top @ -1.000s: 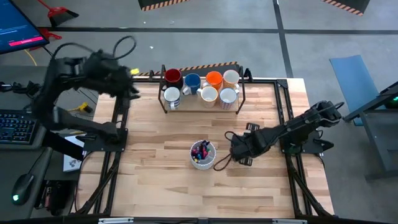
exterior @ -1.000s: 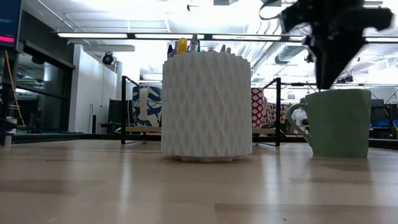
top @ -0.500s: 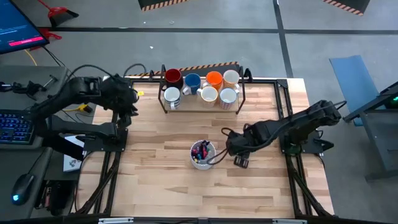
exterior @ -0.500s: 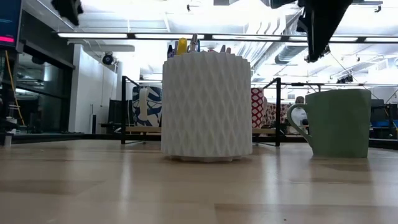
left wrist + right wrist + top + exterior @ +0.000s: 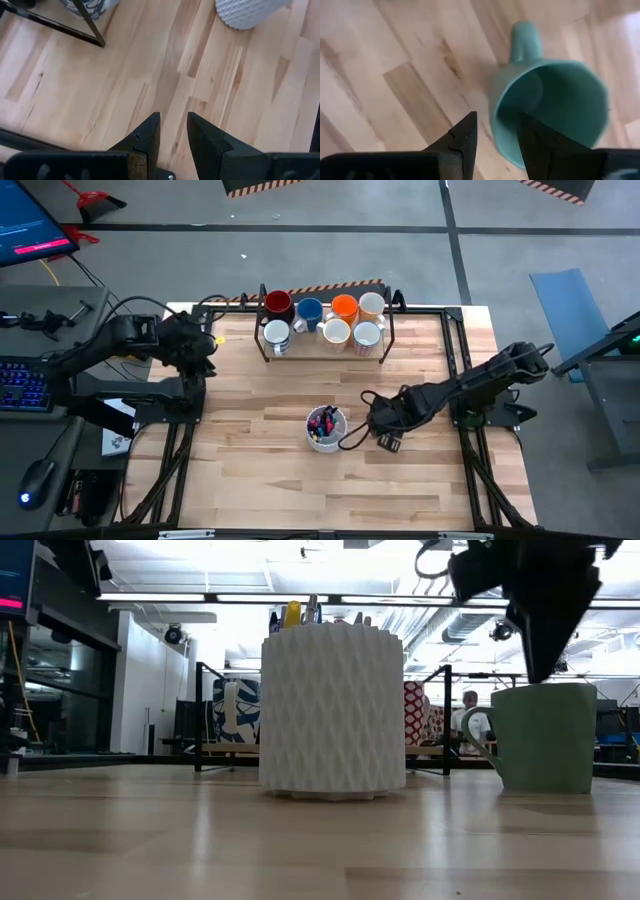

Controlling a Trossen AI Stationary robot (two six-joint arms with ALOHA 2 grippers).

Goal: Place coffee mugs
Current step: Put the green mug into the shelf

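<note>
1. While its fingers (image 5: 465, 137) stand parted and empty, the right gripper (image 5: 492, 135) hangs just above the green mug's (image 5: 552, 112) rim.
2. That mug stands upright just beside the white pen cup (image 5: 333, 710).
3. Seven mugs fill the rack (image 5: 325, 352) beyond the pen cup.
4. The left gripper (image 5: 172, 131), slightly parted and empty, hovers beside the rack.

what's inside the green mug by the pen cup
Nothing shows inside the green mug: the right wrist view looks into a bare interior. The right gripper covers part of the near rim.

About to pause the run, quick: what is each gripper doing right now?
Left gripper: open, holding nothing, above bare table.
Right gripper: open, over the green mug, fingers straddling its rim, not gripping yet.
</note>
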